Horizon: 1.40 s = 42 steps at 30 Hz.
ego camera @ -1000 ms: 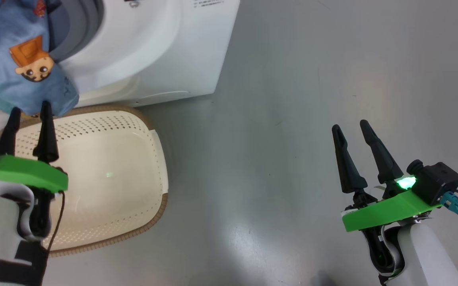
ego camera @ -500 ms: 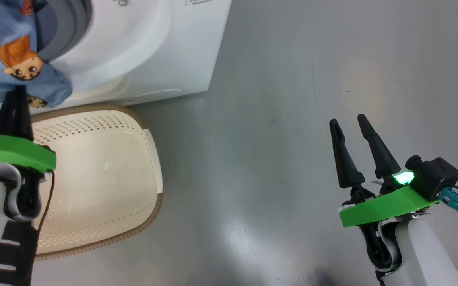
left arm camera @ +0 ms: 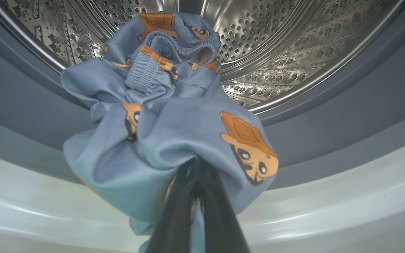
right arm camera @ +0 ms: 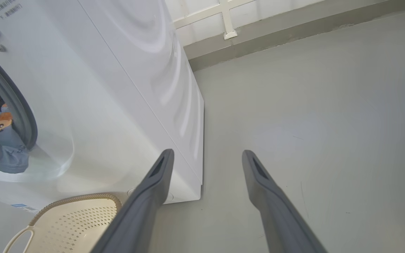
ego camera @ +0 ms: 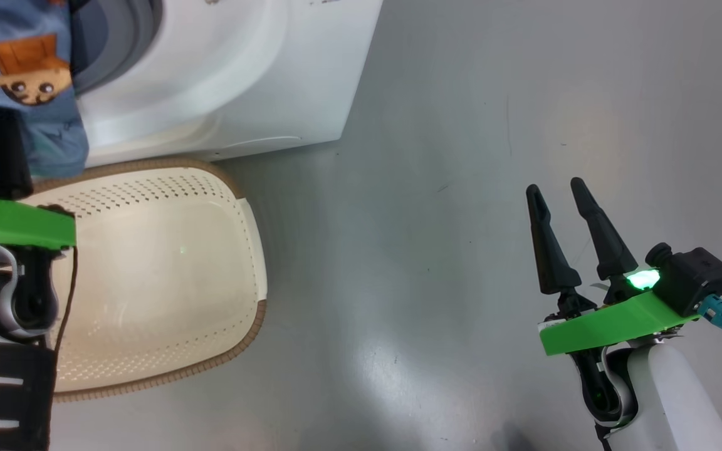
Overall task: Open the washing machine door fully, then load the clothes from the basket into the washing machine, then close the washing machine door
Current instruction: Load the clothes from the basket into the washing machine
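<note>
Fabric is seen bunched around the left gripper (left arm camera: pixel 195 167) in the left wrist view, where its fingers are clenched together on a fold of the clothes (left arm camera: pixel 174 130), light blue with orange-brown cartoon figures. What the head view gives as a blue bundle at its top left edge is laid out more fully here. The garment is draped over the grey gasket (left arm camera: pixel 346 116) at the mouth of the washing machine (ego camera: pixel 242 81), and its elastic waistband reaches toward the perforated steel drum (left arm camera: pixel 276 52).

In the head view the basket (ego camera: pixel 259 326) is set on the floor (ego camera: pixel 461 188) just in front of the machine, below the held garment. The right gripper (ego camera: pixel 555 188) is held well apart from both, its fingers spread and released.

Farther off, in the right wrist view, the machine's white side panel is seen. Beyond it the smooth grey floor runs to a darker skirting (right arm camera: pixel 294 35) under a white-framed wall.
</note>
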Tool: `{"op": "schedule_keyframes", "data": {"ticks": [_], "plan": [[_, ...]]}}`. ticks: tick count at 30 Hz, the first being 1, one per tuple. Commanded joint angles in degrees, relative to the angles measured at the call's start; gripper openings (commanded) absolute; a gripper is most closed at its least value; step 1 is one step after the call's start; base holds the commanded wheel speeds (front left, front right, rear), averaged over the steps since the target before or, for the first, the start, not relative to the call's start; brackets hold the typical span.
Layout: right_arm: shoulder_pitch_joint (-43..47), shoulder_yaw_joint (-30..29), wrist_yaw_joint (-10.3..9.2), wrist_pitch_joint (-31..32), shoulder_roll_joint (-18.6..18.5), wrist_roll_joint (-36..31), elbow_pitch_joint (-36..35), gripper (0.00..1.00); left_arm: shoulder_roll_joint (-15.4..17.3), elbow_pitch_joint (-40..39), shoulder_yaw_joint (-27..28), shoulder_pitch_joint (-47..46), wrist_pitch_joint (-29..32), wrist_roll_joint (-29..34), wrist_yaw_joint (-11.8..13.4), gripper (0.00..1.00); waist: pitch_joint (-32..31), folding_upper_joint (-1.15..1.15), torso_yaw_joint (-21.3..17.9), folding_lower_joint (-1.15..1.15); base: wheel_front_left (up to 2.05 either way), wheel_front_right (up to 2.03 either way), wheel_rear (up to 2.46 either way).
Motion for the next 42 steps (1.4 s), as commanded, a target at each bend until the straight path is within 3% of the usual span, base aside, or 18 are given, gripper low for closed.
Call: {"op": "schedule_keyframes", "data": {"ticks": [1,6,11,15,19,25,30,34,42], "plan": [[0.47,1.13,0.09,-0.27,0.22,-0.80,-1.50,1.00,2.04,-2.43,2.09,1.63,-0.36,0.78,-0.09,0.00,0.07,0.00,0.11,0.00,0.00,0.00,0.00],[0.39,1.26,0.09,-0.27,0.33,-0.75,-1.50,1.00,3.09,-4.53,1.99,0.44,-0.36,1.21,-0.09,0.00,0.31,0.00,0.02,0.00,0.00,0.00,0.00],[0.20,1.54,0.09,-0.27,0.45,-0.67,-1.44,1.00,6.13,-1.51,-0.43,-5.05,-0.36,0.60,-0.09,0.00,0.58,0.00,-0.51,0.00,0.00,0.00,0.00],[0.13,2.04,0.09,-0.27,0.57,-0.49,-1.23,1.00,8.74,2.91,-3.00,-10.81,-0.36,-0.93,-0.09,0.00,0.75,0.00,-1.46,0.00,0.00,0.00,0.00],[0.15,2.99,0.09,-0.27,0.76,-0.13,-0.97,1.00,11.95,12.82,-8.34,-18.25,-0.36,-4.32,-0.09,0.00,0.84,0.00,-3.05,0.00,0.00,0.00,0.00],[-0.07,3.59,0.09,-0.27,0.89,0.28,-0.98,1.00,15.69,19.05,-11.98,-27.86,-0.36,-3.51,-0.09,0.00,1.44,0.00,-4.75,0.00,0.00,0.00,0.00],[-0.13,3.72,0.09,-0.27,0.93,0.27,-1.08,1.00,16.25,17.95,-9.23,-31.15,-0.36,0.35,-0.09,0.00,1.78,0.00,-5.39,0.00,0.00,0.00,0.00],[-0.25,4.10,0.09,-0.27,0.96,0.45,-1.02,1.00,14.67,17.21,-6.14,-29.95,-0.36,4.13,-0.09,0.00,1.88,0.00,-5.84,0.00,0.00,0.00,0.00],[-0.16,4.72,0.09,-0.27,0.97,0.72,-0.76,1.00,13.30,26.47,-12.58,-29.22,-0.36,3.83,-0.09,0.00,1.48,0.00,-5.97,0.00,0.00,0.00,0.00]]}}
